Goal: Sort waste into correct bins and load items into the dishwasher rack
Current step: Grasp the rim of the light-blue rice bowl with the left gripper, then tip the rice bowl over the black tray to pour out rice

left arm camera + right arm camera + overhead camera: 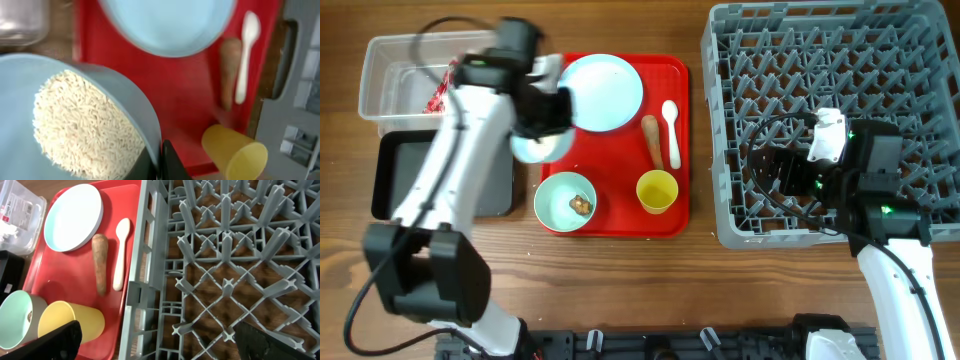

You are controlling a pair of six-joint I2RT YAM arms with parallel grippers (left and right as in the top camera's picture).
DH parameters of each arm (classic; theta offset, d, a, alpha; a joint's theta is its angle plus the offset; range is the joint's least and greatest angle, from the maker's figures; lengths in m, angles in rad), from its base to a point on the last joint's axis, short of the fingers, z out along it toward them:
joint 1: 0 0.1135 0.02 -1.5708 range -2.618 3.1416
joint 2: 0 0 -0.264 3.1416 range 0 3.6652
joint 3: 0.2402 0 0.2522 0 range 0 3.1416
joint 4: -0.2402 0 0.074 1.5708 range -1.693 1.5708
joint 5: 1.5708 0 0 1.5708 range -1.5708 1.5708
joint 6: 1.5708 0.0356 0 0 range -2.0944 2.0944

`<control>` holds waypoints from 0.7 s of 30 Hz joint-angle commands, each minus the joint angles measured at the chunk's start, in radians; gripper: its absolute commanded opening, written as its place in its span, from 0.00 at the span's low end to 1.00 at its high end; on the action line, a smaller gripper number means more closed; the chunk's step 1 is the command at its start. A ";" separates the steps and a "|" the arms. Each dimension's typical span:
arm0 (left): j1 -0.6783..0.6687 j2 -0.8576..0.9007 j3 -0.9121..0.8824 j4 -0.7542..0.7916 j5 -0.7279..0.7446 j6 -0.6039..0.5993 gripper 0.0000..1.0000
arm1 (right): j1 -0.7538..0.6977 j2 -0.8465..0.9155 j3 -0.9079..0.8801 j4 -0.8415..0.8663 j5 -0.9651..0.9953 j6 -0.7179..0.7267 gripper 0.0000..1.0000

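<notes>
Left gripper [161, 162] pinches rim of bowl [542, 147] w/ rice [80, 130] in it, at red tray's [620, 218] left edge. Right gripper [165, 342] spread wide, empty, over rack [880, 60] just right of tray.

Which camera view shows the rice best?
The left wrist view: the rice lies in the bowl close up, with single grains visible. In the overhead view the left gripper covers most of that bowl, so the rice cannot be made out. The right wrist view does not show it.
</notes>
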 commanded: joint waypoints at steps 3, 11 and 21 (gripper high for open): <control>0.324 -0.021 -0.034 -0.046 0.246 0.143 0.04 | 0.000 0.010 0.019 0.006 -0.018 0.023 1.00; 0.661 -0.020 -0.302 0.229 0.713 0.189 0.04 | 0.000 0.010 0.019 0.018 -0.018 0.041 1.00; 0.890 -0.019 -0.411 0.379 1.049 0.180 0.04 | 0.000 0.010 0.019 0.024 -0.021 0.067 1.00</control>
